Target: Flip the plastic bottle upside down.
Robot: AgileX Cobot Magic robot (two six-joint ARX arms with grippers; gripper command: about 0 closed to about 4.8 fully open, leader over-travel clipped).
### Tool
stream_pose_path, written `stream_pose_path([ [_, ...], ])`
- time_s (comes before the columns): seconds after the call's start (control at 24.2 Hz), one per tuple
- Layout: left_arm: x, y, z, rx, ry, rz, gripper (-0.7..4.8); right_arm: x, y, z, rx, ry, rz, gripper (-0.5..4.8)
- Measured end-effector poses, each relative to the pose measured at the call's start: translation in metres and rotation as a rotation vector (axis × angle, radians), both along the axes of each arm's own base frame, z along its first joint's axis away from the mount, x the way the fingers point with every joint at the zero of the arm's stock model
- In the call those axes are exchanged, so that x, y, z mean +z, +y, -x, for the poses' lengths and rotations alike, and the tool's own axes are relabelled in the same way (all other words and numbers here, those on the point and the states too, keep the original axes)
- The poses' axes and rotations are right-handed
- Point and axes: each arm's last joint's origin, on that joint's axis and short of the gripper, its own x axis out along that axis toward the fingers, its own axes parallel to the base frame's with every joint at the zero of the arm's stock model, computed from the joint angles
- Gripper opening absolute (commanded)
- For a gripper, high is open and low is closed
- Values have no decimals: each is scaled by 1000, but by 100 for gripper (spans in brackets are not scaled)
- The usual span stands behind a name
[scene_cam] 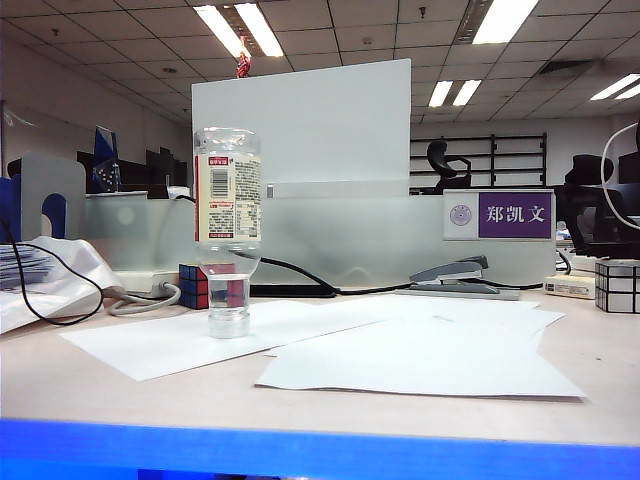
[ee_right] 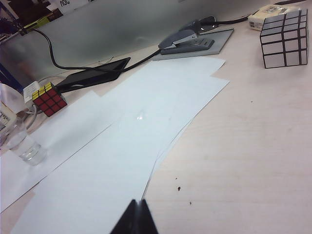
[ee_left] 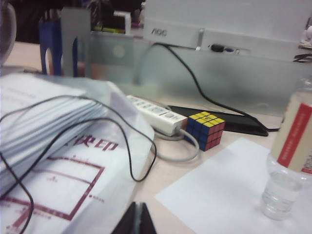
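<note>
The plastic bottle (scene_cam: 228,200) stands upside down on a white paper sheet (scene_cam: 180,340), neck down and base up, with its cream label and red patch facing the exterior camera. Nothing touches it. In the left wrist view the bottle (ee_left: 292,146) is at the frame's edge, well apart from my left gripper (ee_left: 136,215), which is shut and empty above the table. The right wrist view catches only the bottle's clear neck (ee_right: 22,144) and part of its label, far from my right gripper (ee_right: 138,210), also shut and empty over the paper. Neither gripper shows in the exterior view.
A coloured puzzle cube (scene_cam: 205,285) sits just behind the bottle, beside a white power strip (ee_left: 156,113) and a black cable. A stapler (scene_cam: 450,272) and a silver mirror cube (scene_cam: 617,285) lie at the back right. A paper stack (ee_left: 48,146) with a looped cord lies at the left.
</note>
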Motion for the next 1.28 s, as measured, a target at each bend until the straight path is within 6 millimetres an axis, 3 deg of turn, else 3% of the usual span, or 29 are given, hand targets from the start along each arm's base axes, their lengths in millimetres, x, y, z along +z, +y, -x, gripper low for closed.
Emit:
stream_pose_path([
  [1.28, -12, 2, -1, 23, 84, 1, -5, 0, 0, 0, -1, 1, 0, -5],
])
